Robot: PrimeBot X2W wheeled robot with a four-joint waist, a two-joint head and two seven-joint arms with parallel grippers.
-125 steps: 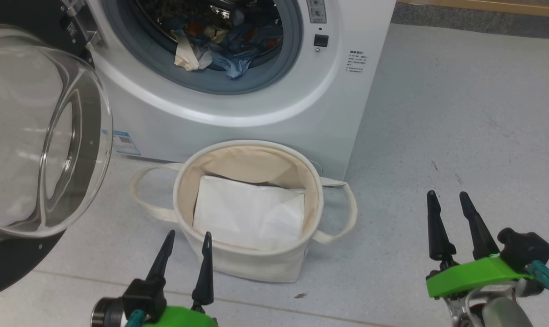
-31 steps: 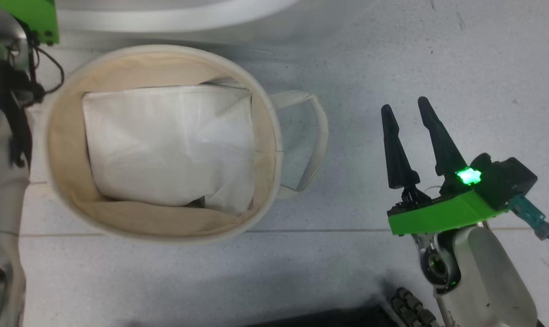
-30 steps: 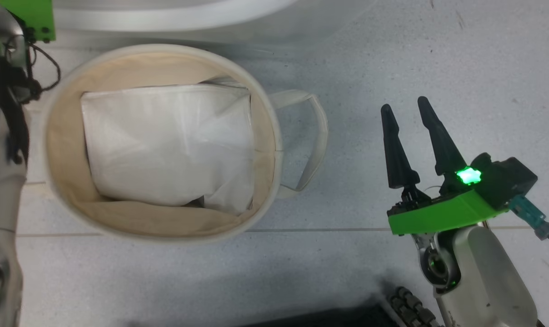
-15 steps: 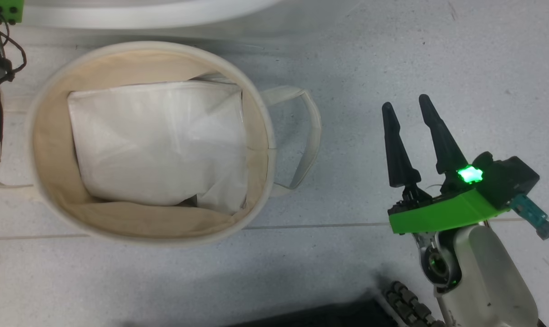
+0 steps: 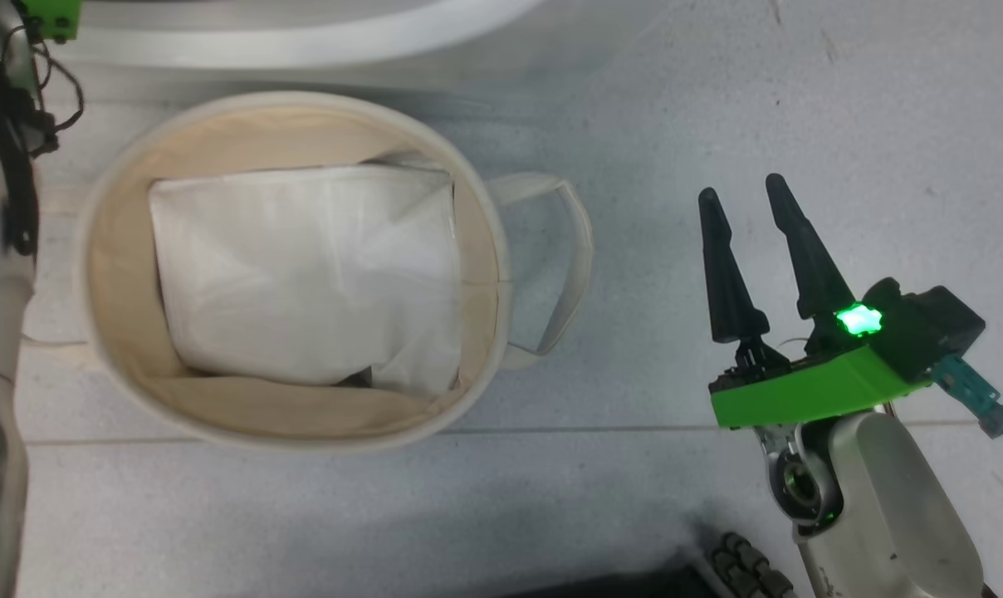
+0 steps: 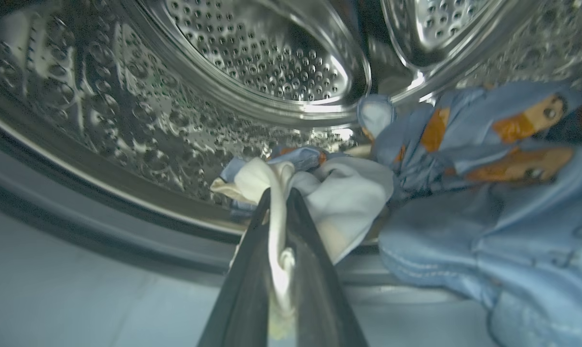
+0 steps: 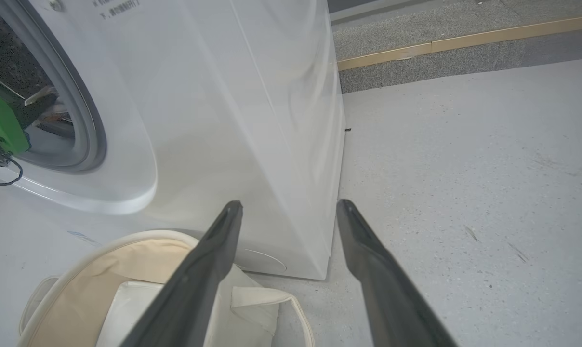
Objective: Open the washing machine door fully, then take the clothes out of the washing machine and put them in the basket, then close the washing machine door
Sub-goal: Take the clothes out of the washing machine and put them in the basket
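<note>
Two fingers of the left gripper [image 6: 280, 193] are pinching the clothes [image 6: 353, 193] inside the washing machine [image 6: 127, 120]. The right gripper [image 5: 741, 187] is hanging wide over floor [image 5: 842, 91].

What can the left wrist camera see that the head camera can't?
Left wrist view: the shiny holey drum, the blue cartoon clothes, and the left gripper shut on a cream part of them. Head view: the basket with a white sheet inside, and the open right gripper. Both: the washing machine, inside in one, its white front in the other.
</note>
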